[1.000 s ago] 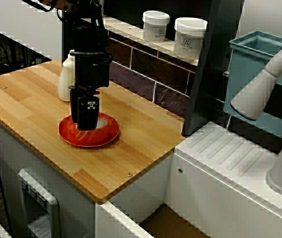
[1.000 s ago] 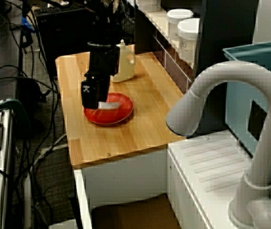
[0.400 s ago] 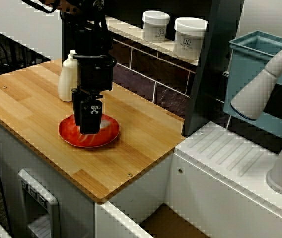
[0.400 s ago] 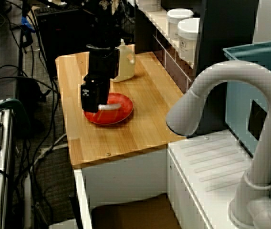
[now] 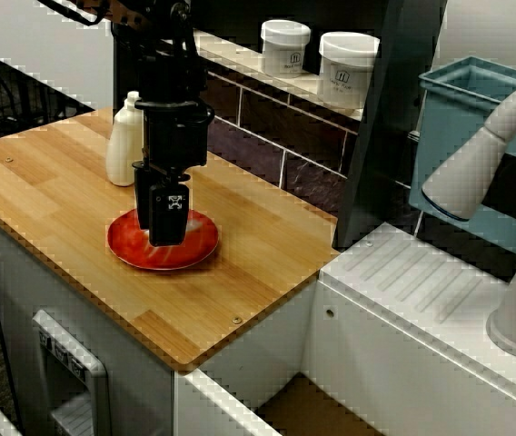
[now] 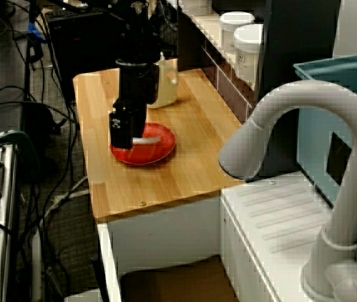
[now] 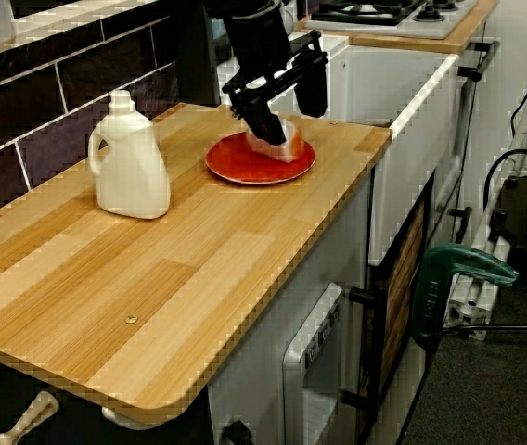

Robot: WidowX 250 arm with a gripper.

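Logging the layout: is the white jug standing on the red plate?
No, the white jug stands on the wooden counter, apart from the red plate.

Wooden counter [image 5: 44, 182], dark tiled wall [image 5: 260, 123], white drainboard [image 5: 421, 291], grey faucet [image 6: 279, 116].

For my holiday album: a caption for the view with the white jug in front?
Open black gripper hangs over a pale lump on a red plate, white jug nearby.

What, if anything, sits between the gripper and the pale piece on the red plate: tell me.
Nothing visible does. The gripper is right at the pale piece on the red plate, fingers apart; the white bottle stands off to one side.
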